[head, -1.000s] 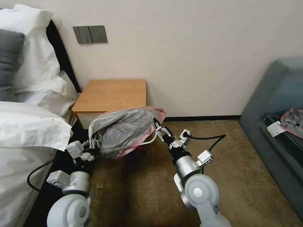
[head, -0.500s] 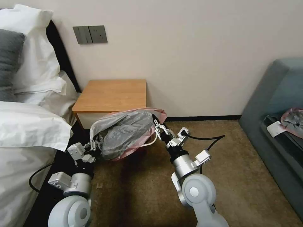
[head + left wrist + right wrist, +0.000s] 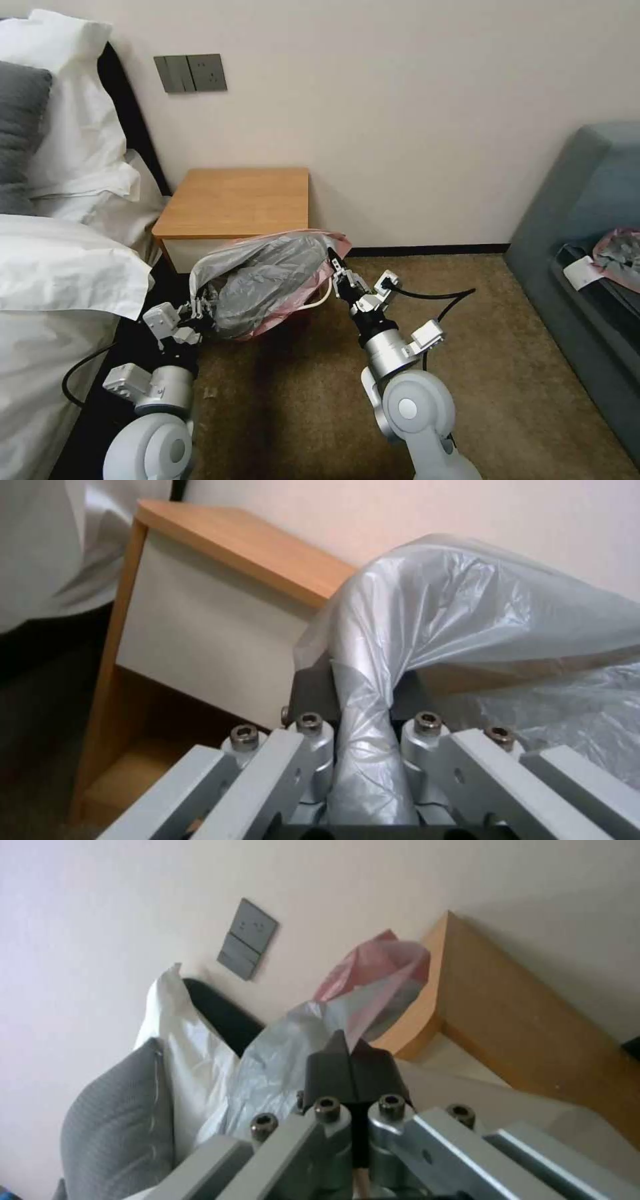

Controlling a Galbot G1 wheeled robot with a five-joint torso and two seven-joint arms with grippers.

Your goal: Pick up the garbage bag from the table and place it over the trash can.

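Note:
The garbage bag point(image 3: 267, 283), wrinkly grey plastic with a pink-red rim, hangs stretched between both grippers just in front of the table point(image 3: 233, 200). My left gripper point(image 3: 200, 308) is shut on its near-left edge. In the left wrist view the plastic point(image 3: 427, 610) is bunched between the fingers point(image 3: 310, 690). My right gripper point(image 3: 331, 257) is shut on the pink rim at the bag's far-right corner. In the right wrist view the fingertips point(image 3: 333, 1060) pinch the bag point(image 3: 380, 965). A pale curved bit of the trash can rim point(image 3: 320, 300) shows under the bag's right edge; the rest is hidden.
A bed with white pillows point(image 3: 67, 267) crowds the left side. A grey-blue sofa point(image 3: 587, 220) on the right carries a small grey-and-pink bundle with a white slip point(image 3: 617, 253). The wall stands close behind the table. Brown carpet point(image 3: 500, 373) lies open between the arms and the sofa.
Both arms have barely moved. My left gripper keeps its hold on the bag, and my right gripper, open before, has just shut on it.

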